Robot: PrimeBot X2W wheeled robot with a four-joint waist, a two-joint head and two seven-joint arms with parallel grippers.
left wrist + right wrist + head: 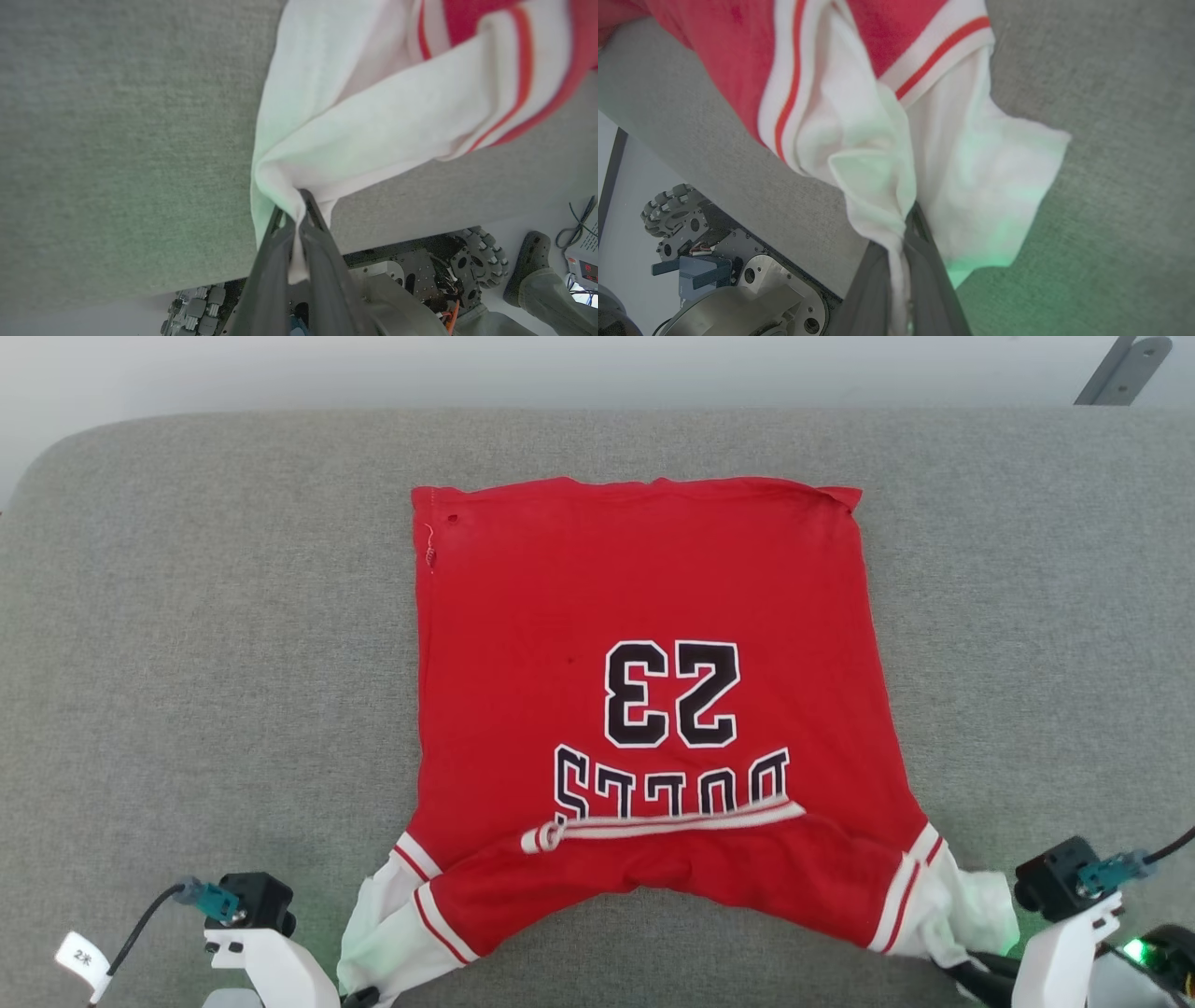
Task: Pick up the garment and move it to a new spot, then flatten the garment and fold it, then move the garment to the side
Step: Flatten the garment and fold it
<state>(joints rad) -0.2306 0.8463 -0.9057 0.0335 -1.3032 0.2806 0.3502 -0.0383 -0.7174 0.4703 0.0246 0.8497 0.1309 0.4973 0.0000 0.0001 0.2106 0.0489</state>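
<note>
Red jersey cloth, thin and limp: I judge the garment [644, 644] light, with no stiffness to hold a shape, and likely to stretch and drag on the nap beneath rather than slide. It lies spread on the grey fabric-covered surface [187, 616], hem at 12 o'clock and collar end at 6 o'clock. The lettering is upside down to me. The body is mostly flat, with a rumpled band along the near edge.

Best holds, in my judgement, are the two white sleeves, taken evenly so the body pulls square. Both are so taken. Left claw [293, 207], at the garment's 7 o'clock, is closed tight on a gathered pinch of the left sleeve [355, 140]. Right claw [901, 228], at 5 o'clock, is likewise clamped on the right sleeve [980, 177], with cloth bunched between its fingers. Both holds sit near the surface's front edge. Risk noted: an uneven pull would skew the shirt.
</note>
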